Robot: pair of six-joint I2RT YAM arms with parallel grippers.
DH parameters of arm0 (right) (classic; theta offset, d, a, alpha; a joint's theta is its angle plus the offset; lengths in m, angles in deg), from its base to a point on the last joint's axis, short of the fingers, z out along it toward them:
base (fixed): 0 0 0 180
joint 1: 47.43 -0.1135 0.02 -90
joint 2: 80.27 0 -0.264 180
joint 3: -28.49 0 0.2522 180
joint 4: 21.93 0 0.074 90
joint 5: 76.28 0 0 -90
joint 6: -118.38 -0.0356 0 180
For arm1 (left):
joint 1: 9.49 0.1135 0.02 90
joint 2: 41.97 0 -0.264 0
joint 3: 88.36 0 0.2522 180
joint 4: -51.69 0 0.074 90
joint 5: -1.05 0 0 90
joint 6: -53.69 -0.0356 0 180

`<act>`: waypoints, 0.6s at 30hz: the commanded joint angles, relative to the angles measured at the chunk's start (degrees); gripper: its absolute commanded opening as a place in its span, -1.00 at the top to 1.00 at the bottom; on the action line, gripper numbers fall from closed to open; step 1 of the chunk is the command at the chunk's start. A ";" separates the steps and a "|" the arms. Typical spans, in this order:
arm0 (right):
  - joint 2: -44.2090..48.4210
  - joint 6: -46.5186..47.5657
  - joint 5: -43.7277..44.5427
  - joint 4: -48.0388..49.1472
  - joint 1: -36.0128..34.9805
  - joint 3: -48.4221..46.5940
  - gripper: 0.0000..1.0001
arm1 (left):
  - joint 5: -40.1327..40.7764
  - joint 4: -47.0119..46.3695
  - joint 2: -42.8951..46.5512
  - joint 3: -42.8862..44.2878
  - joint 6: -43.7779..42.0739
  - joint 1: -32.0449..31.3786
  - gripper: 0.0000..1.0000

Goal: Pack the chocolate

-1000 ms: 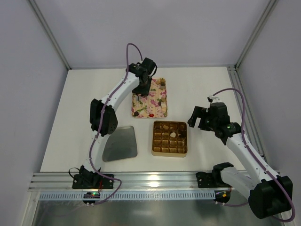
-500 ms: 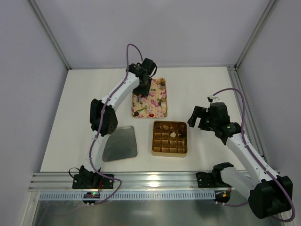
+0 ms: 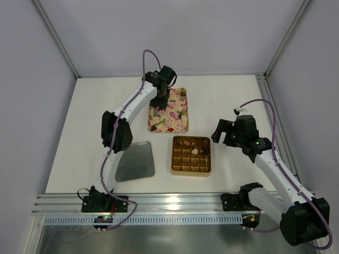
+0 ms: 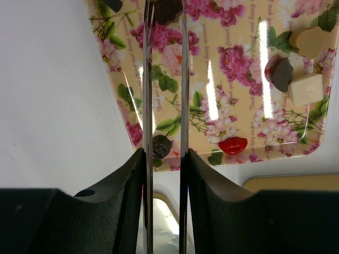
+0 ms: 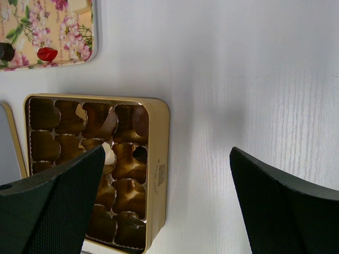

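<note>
The chocolate lies as several small pieces on the pink floral tray and in a few cells of the gold box. My left gripper hangs low over the tray's far left. In the left wrist view its thin metal blades are closing on a dark chocolate. Another dark piece, a red lips piece and pale pieces lie on the tray. My right gripper is open and empty, right of the gold box, above bare table.
A silvery lid lies left of the gold box. The box holds a white piece and a dark one. An aluminium rail runs along the near edge. Enclosure walls stand close at the left, right and back.
</note>
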State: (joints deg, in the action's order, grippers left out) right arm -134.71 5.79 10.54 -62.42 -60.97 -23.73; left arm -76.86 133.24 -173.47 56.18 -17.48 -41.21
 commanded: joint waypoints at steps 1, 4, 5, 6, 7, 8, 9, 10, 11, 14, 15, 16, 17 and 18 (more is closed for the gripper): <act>-0.23 0.70 -0.25 2.11 -0.08 -1.09 -0.99 | -0.32 0.50 2.74 0.44 -1.08 0.44 0.32; -0.23 0.70 -0.16 2.20 -0.08 -1.09 -1.00 | -0.32 0.68 3.36 0.96 -1.08 0.44 0.33; -0.23 0.70 -0.07 2.20 -0.08 -1.09 -1.00 | -0.32 0.85 3.62 1.14 -1.08 0.44 0.33; -0.15 0.70 -0.07 2.20 -0.08 -1.09 -0.99 | -0.41 0.94 3.80 1.23 -1.08 0.44 0.34; -0.23 0.70 -0.07 2.11 -0.08 -1.09 -0.99 | -0.41 1.12 3.97 1.40 -1.08 0.44 0.34; -0.15 0.70 -0.07 2.20 -0.08 -1.09 -1.00 | -0.41 1.12 4.23 1.49 -1.08 0.44 0.33; -0.23 0.79 -0.07 2.20 -0.08 -1.09 -0.99 | -0.50 1.20 4.41 1.49 -0.99 0.44 0.34; -0.32 0.62 -0.07 2.20 -0.08 -1.09 -1.00 | -0.58 1.55 4.50 1.41 -0.99 0.44 0.35; -0.23 0.70 -0.07 2.11 -0.08 -1.09 -0.99 | -0.67 1.56 4.76 1.41 -0.90 0.44 0.35; -0.23 0.70 -0.07 2.20 -0.08 -1.09 -0.99 | -0.85 1.65 5.72 0.62 -0.90 0.44 0.36; -0.23 0.62 -0.07 2.20 -0.08 -1.09 -1.00 | -0.93 1.56 5.99 0.09 -0.90 0.44 0.36; -0.23 0.53 -0.07 2.20 -0.08 -1.09 -1.00 | -1.37 1.56 6.26 -0.09 -0.90 0.44 0.36; -0.15 0.62 -0.07 2.20 -0.08 -1.01 -1.00 | -1.72 1.47 6.43 -0.35 -0.81 0.44 0.36; -0.06 0.53 -0.16 2.20 0.00 -1.01 -1.00 | -1.90 1.64 6.87 -0.79 -0.73 0.44 0.36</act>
State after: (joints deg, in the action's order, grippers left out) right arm -134.71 5.79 10.54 -62.26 -60.97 -23.73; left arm -77.58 134.20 -171.90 55.79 -17.50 -41.21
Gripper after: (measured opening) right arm 0.996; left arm 0.325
